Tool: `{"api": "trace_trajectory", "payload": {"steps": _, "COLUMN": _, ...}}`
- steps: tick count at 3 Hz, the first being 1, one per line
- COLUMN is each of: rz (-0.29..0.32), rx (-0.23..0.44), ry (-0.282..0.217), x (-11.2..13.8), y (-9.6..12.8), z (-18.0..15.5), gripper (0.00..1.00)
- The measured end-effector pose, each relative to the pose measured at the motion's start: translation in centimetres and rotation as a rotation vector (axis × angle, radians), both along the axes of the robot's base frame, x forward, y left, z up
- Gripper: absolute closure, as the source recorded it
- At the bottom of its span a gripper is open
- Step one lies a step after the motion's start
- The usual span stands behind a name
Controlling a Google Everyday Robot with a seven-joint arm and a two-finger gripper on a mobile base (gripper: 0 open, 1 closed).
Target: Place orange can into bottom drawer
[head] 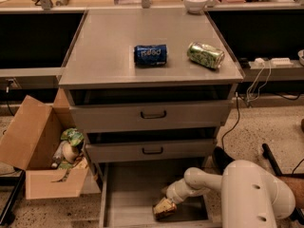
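I report from the left of the view across to the right.

Far left of the gripper (pixel 169 201) and a little higher, an open cardboard box (pixel 33 151) stands on the speckled floor. It holds crumpled rubbish, some of it green; I cannot make out the rest.

Next comes the grey cabinet (pixel 114 42). The bottom drawer (pixel 126 189) is pulled out. The gripper is down inside it, right of the middle and near the front edge. The drawer's bare grey floor stretches away to the gripper's left.

The orange can (pixel 162 210) is inside the bottom drawer. It sits right at the gripper's tip, just below and left of it, and looks tilted. I cannot tell whether the gripper is clamped on it or loose around it.

Straight above the gripper, the middle drawer (pixel 152 151) and the top drawer (pixel 152 114) each stand slightly out, each with a dark handle.

High above the gripper on the cabinet top, a blue can (pixel 150 54) lies on its side. A green can (pixel 205 55) lies on its side near it, up and to the gripper's right. A white bowl (pixel 195 2) stands on the counter beyond both.

To the gripper's right, the white arm (pixel 204 180) runs up to the robot's body. Far up and right, a power strip (pixel 270 61) lies on a ledge.
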State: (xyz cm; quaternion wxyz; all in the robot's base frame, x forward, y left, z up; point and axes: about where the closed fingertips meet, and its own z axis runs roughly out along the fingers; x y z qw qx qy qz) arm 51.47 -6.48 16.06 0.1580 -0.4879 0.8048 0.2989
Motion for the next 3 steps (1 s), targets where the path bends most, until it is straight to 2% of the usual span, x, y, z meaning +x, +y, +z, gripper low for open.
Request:
{"api": "trace_trajectory", "payload": {"steps": 1, "rz": -0.014, "rx": 0.01, "ry": -0.024, "x": 0.9, "y": -1.3, "z": 0.2, "gripper": 0.0}}
{"api": "trace_trajectory", "payload": {"steps": 3, "rz": -0.032, "rx": 0.173, "ry": -0.186, "x": 0.6, "y": -3.6, "z": 8.7, "gripper": 0.0}}
